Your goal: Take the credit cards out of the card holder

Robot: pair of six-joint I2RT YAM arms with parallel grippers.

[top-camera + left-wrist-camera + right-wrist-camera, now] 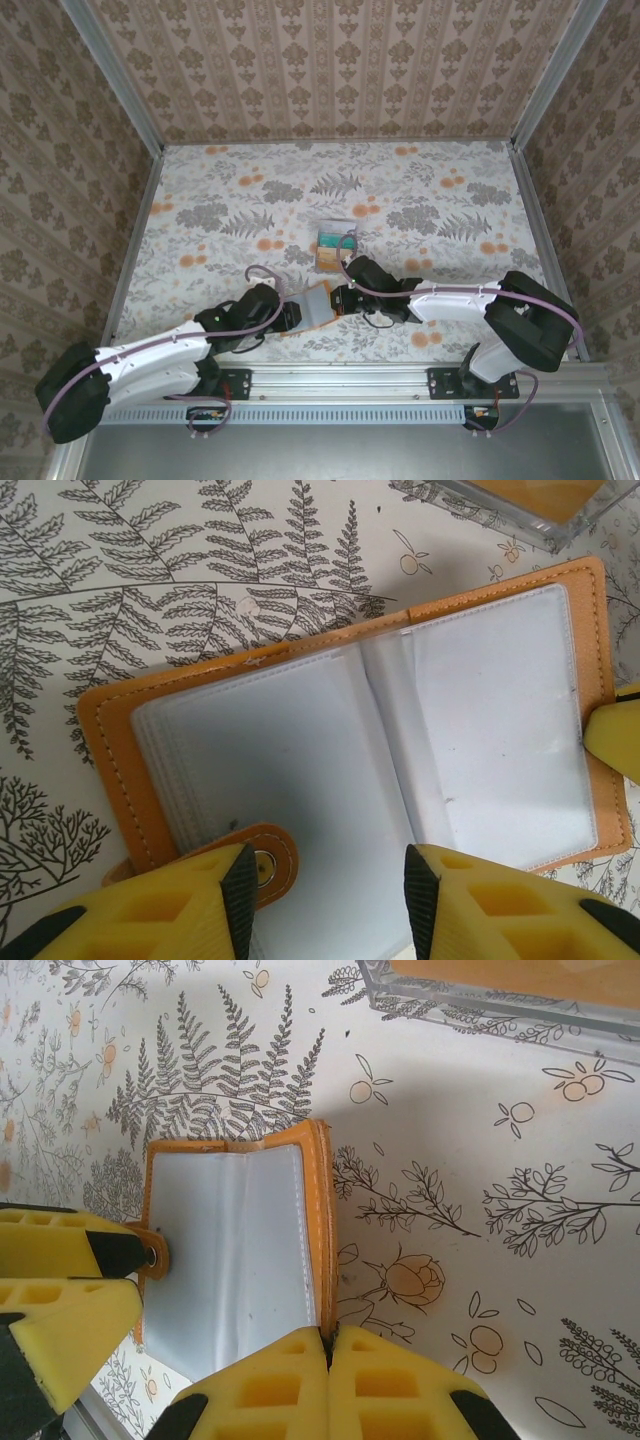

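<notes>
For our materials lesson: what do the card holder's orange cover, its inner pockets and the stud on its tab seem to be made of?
The card holder cover: likely leather or an imitation, matte orange, with pale stitching along the edge. The inner pockets: translucent soft plastic, faint sheen, stacked sheet edges. The stud: apparently metal, a small shiny ring.
</notes>
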